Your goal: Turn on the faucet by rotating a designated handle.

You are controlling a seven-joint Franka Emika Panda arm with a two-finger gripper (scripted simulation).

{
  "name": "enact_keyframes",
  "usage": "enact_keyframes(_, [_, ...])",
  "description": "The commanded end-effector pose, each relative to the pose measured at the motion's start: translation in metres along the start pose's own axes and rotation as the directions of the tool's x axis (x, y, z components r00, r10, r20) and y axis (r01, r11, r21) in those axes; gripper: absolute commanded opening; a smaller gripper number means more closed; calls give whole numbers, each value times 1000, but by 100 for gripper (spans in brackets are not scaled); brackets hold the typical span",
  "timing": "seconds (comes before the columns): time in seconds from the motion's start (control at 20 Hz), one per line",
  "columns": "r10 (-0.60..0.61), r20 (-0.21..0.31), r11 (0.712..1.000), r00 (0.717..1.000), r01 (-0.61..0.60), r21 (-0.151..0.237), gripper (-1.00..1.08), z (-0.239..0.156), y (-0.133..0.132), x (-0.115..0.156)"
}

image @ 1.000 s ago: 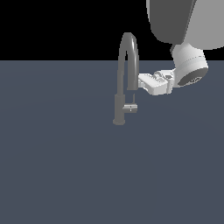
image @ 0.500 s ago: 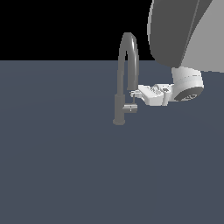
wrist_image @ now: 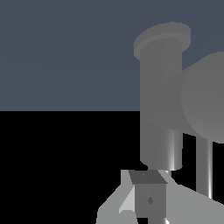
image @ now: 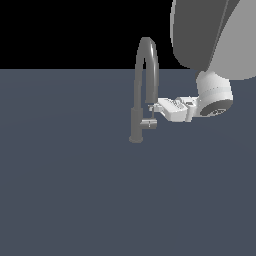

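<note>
Fingers come first: in my wrist view one flat grey fingertip sits right under the thick smooth column, so close I cannot tell whether it touches. My claw is white and blocky, reaching in from the exterior view's right, its tip just above the handle and beside the spout's end. How far it is open I cannot tell; it grips nothing that I can see. One handle, a short grey cylindrical stub with a paler tip, juts sideways from the column toward me. One faucet, dark grey metal, round base, tall arched gooseneck, stands on the plain slate-blue counter, matte and flat.
</note>
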State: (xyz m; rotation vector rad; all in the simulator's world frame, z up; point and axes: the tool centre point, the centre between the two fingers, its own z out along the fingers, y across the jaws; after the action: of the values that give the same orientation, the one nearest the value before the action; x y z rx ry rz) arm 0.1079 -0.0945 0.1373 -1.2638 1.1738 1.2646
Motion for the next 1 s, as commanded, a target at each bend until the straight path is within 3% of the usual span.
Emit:
enact_keyframes(0.0, [0, 0, 1000, 1000, 0, 0, -100, 0, 3, -1])
enact_keyframes(0.95, [0, -1, 1000, 1000, 0, 4, -100, 0, 26, -7])
